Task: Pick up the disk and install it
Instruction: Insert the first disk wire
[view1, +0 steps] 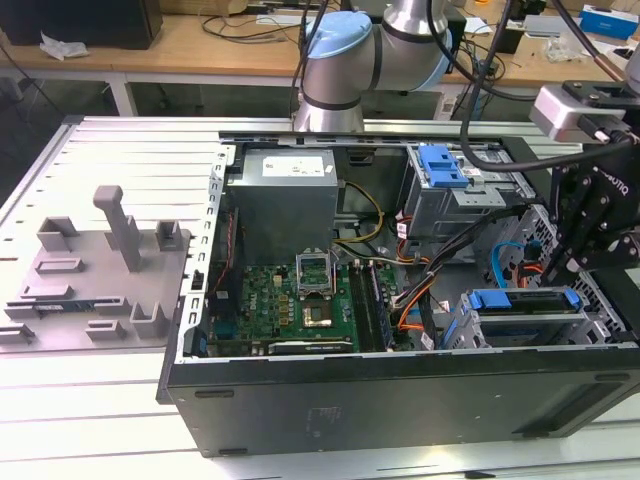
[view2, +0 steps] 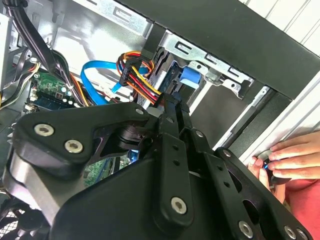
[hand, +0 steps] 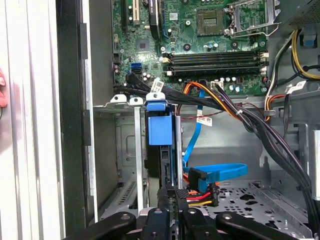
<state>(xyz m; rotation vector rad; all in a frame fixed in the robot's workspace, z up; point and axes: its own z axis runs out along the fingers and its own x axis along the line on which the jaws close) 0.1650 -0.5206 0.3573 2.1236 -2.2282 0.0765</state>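
Pincer: the black metal pincer (view1: 565, 268) is at the exterior view's right, about halfway down the picture. It is closed, but its two fingers (view2: 169, 117) sit slightly apart.
Pincer tip: in the first wrist view the tip of the pincer (hand: 172, 192) is right at the end edge of the disk. I cannot tell if it touches.
Disk: the flat silver disk with the blue plastic rail (view1: 520, 300) sits in its grey metal slot, in the lower right of the exterior view. In the first wrist view the disk (hand: 160, 130) stands on its thin edge between the slot's metal walls.
Computer: the big black computer case (view1: 400, 400) lies open on its side in the middle of the exterior view.
Green board: the flat green circuit board (view1: 300, 295) lies inside the case, to the exterior view's left of the disk.
Other cage: a grey metal cage with a small blue latch (view1: 445, 165) is in the upper right part of the case, apart from the disk.
Cables: a flat blue cable (hand: 215, 172) and a bunch of red, yellow and black wires (view2: 140, 82) lie near the disk.
Hands: a person's hands are beyond the outer edge of the case.
Grey stand: a grey plastic stand (view1: 100, 270) lies on the ribbed metal table (view1: 120, 150), at the exterior view's left.
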